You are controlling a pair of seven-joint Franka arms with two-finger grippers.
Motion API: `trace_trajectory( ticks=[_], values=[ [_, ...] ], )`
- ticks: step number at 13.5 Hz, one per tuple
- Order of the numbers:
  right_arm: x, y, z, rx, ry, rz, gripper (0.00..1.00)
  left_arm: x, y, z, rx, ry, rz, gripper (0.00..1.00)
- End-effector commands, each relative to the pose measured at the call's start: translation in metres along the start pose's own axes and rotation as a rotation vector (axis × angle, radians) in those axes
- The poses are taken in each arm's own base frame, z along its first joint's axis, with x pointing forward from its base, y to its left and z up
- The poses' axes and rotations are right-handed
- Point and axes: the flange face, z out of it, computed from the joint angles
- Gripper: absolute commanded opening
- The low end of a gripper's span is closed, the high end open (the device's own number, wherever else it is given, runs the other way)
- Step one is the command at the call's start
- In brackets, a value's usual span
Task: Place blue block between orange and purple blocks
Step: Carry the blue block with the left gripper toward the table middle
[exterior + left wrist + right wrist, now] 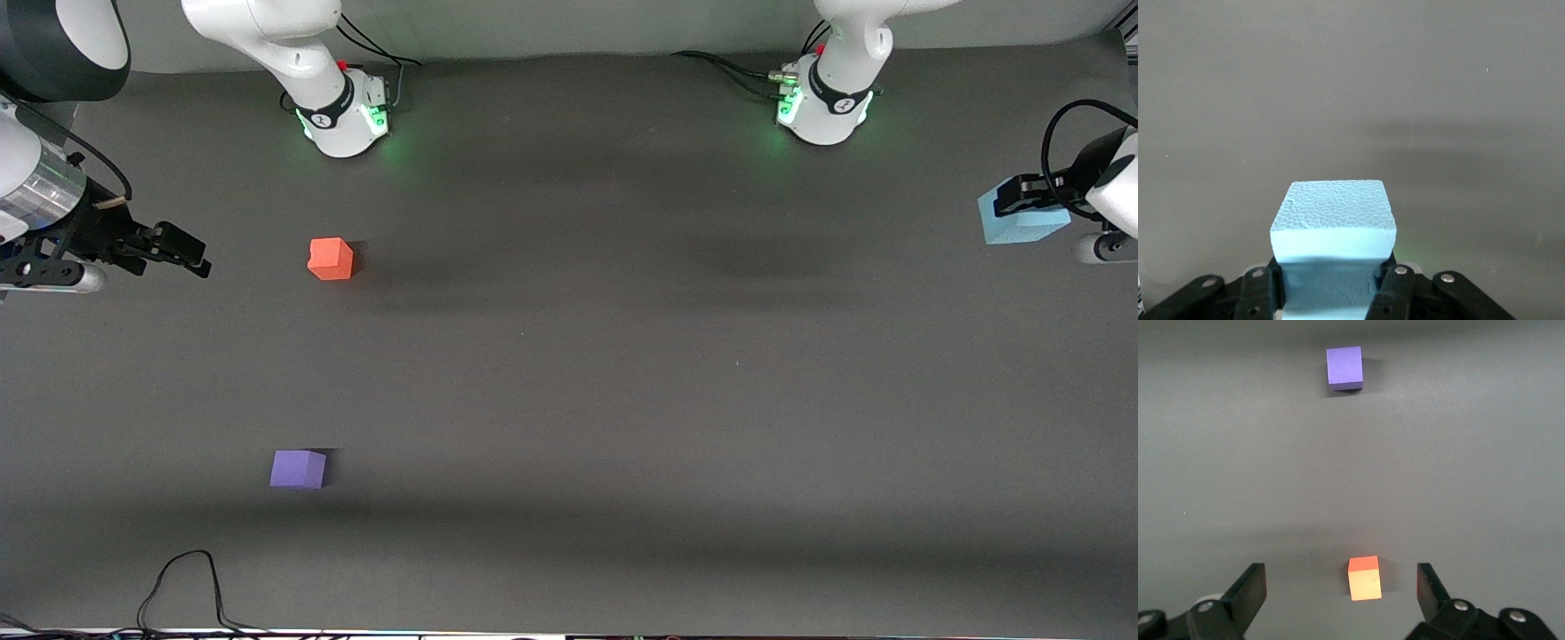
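My left gripper [1018, 200] is shut on the light blue block [1024, 224] and holds it in the air over the left arm's end of the table. In the left wrist view the blue block [1333, 227] sits between the black fingers [1395, 283]. The orange block [331, 259] lies toward the right arm's end. The purple block [298, 468] lies nearer to the front camera than the orange one. My right gripper [182, 252] is open and empty, high above the table. The right wrist view shows the orange block [1364, 579] far below its open jaws and the purple block [1345, 367] farther off.
The table [622, 373] is a dark grey mat. The arm bases [342, 116] [822, 107] stand along its back edge. A thin black cable [178, 587] loops at the edge nearest the front camera, toward the right arm's end.
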Motion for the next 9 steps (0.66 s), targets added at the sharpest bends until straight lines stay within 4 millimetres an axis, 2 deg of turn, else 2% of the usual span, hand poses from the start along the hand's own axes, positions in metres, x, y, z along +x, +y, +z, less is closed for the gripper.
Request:
trace_trajectory(
  ticks=[1,2,3,6,7,9],
  values=[
    [-0.009,0.000,0.000,0.014,0.014,-0.013,1.00,-0.002,0.039,-0.004,0.012,-0.010,0.026,0.41],
    [-0.009,0.000,0.000,0.014,0.014,-0.013,1.00,-0.003,0.064,-0.008,0.016,0.003,-0.018,0.41],
    [-0.009,0.000,0.001,0.013,0.011,-0.013,1.00,-0.004,0.099,-0.012,0.024,0.016,-0.053,0.41],
    [-0.009,0.001,0.002,0.013,0.010,-0.013,1.00,-0.011,0.226,-0.011,-0.008,0.023,-0.139,0.41],
    [-0.009,0.001,0.003,0.013,0.008,-0.013,1.00,-0.015,0.278,-0.010,-0.023,0.022,-0.173,0.41],
    [-0.009,-0.001,0.004,0.013,0.007,-0.014,1.00,-0.009,0.361,-0.007,-0.078,0.005,-0.257,0.41]
  ],
)
